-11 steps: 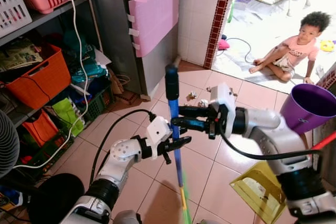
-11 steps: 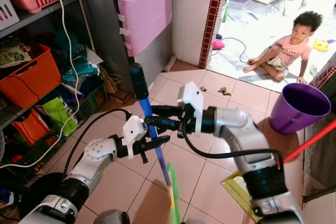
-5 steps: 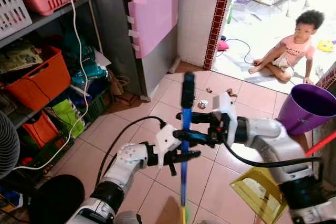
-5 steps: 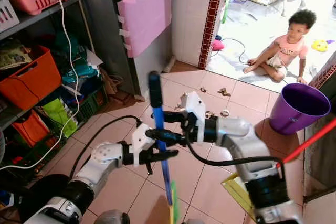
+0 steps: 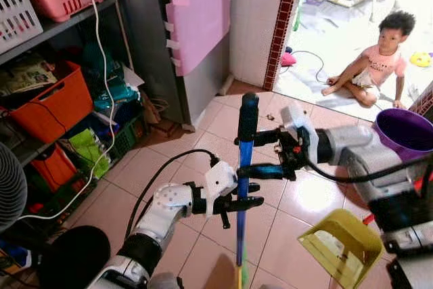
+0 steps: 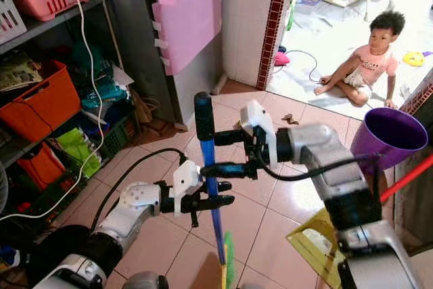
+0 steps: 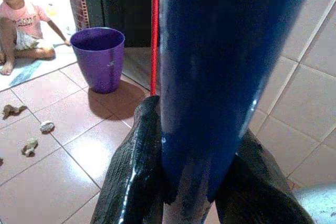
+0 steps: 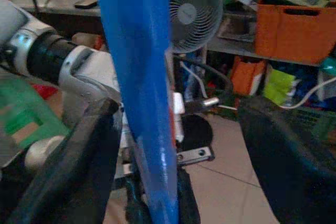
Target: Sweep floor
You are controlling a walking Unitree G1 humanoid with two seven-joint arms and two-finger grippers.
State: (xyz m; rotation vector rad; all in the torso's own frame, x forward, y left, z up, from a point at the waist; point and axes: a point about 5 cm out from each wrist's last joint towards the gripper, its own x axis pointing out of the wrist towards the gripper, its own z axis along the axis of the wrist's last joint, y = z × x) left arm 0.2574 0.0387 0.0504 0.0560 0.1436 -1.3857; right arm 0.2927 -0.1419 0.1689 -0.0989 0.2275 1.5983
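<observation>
Both grippers were at the blue broom handle, which stood almost upright over the tiled floor. The left gripper had its fingers pressed tight on the handle from both sides, around the middle of the blue part. The right gripper was higher, below the black top grip; its fingers stood apart around the handle, and one finger touched it. A yellow dustpan lay near the purple bucket. A child sat in the doorway.
</observation>
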